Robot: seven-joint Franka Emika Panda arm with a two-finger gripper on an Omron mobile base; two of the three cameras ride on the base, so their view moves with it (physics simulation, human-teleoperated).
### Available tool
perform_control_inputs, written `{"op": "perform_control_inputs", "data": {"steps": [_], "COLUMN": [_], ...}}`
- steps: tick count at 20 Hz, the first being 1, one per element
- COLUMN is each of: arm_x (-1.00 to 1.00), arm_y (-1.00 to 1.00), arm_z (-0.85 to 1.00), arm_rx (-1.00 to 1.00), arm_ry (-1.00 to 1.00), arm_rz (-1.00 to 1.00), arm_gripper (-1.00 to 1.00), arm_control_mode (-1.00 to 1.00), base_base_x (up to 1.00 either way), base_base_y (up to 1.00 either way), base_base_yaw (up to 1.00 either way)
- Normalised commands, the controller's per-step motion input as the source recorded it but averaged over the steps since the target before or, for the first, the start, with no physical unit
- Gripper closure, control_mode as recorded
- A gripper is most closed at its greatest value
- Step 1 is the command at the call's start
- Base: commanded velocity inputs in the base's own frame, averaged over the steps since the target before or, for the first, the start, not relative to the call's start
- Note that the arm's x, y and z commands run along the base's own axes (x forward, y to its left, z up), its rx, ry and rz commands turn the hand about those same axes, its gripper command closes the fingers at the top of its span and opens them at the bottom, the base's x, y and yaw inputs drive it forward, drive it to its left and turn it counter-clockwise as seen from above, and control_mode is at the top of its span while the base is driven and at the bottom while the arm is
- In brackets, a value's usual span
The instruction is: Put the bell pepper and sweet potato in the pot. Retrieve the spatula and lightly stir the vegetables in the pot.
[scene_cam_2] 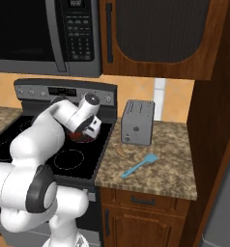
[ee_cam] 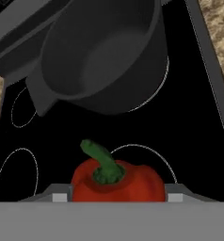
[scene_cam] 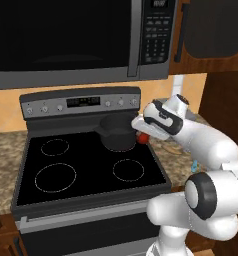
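The end effector (ee_cam: 117, 197) pinches the red bell pepper (ee_cam: 117, 181) between its fingers, up in the air just right of the dark pot (scene_cam: 119, 132). The pot sits on the stove's far right burner. The blue spatula (scene_cam_2: 139, 166) lies on the counter (scene_cam_2: 175, 164), near the toaster (scene_cam_2: 137, 122).

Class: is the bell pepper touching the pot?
Apart. The hand view shows bare stovetop between the bell pepper, held in the pincer, and the pot.

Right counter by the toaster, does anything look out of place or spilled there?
Nothing spilled. The spatula lies flat on the counter in front of the toaster, with a small brownish item beside it, too small to identify. Both look simply set down.
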Motion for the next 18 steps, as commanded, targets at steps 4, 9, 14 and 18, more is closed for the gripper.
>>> {"op": "perform_control_inputs", "data": {"steps": [4,9,14,18], "arm_x": [0.33,0.41,0.66,0.74], "arm_y": [0.03,0.01,0.00,0.00], "arm_z": [0.31,0.61,0.23,-0.04], "arm_rx": [0.03,0.00,0.00,0.00], "arm_ry": [-0.26,-0.01,0.11,0.06], "arm_rz": [-0.11,-0.08,-0.05,-0.04], "arm_gripper": [1.00,1.00,1.00,1.00], "arm_control_mode": [-1.00,-1.00,-1.00,-1.00], "base_base_x": [0.00,0.00,0.00,0.00], "base_base_y": [0.00,0.00,0.00,0.00], "base_base_yaw": [0.00,0.00,0.00,0.00]}}
